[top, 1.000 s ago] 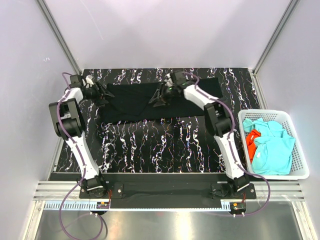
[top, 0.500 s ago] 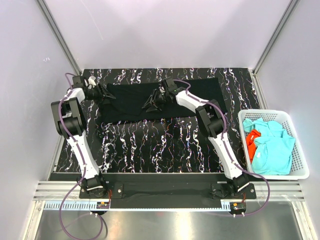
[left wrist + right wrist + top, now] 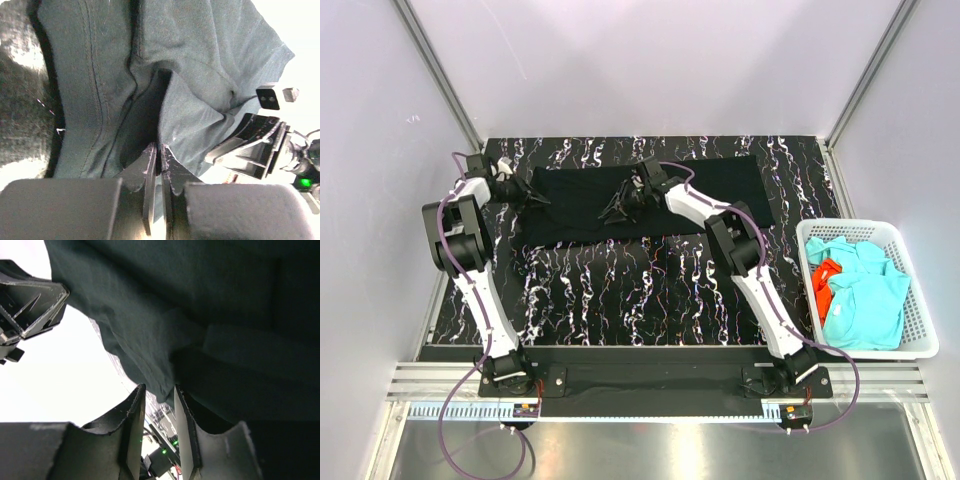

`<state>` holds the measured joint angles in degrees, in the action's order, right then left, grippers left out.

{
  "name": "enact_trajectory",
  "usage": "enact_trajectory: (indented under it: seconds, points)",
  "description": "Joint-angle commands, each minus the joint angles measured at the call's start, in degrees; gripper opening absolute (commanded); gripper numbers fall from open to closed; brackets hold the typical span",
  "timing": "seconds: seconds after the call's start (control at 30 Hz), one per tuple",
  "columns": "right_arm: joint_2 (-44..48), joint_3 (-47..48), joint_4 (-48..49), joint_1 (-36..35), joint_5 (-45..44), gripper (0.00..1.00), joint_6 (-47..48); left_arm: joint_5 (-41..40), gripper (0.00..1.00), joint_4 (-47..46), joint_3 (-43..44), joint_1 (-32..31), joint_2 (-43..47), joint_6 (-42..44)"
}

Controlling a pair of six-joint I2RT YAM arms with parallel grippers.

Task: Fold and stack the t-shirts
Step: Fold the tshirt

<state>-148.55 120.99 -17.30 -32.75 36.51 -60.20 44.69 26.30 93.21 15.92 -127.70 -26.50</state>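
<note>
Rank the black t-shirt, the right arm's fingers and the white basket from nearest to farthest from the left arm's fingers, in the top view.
1. Black t-shirt: pinched by the left arm's fingers, far left.
2. Right arm's fingers: over the shirt, further right.
3. White basket: table's right edge.

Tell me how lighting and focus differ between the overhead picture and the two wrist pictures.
Top external view: even light, sharp, but the black t-shirt loses its folds against the dark table. Left wrist view: overexposed, shirt washed to grey-blue, background blown white. Right wrist view: shirt underexposed, background blown white.
</note>
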Motion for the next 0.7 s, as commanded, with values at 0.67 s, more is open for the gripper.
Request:
enact_trajectory:
  seconds: [0.67]
  points:
    - [1.94, 5.05, -5.02, -0.12, 2.16, 0.03, 0.34, -2.76, 0.03, 7.35, 2.68, 0.07, 6.93, -3.91]
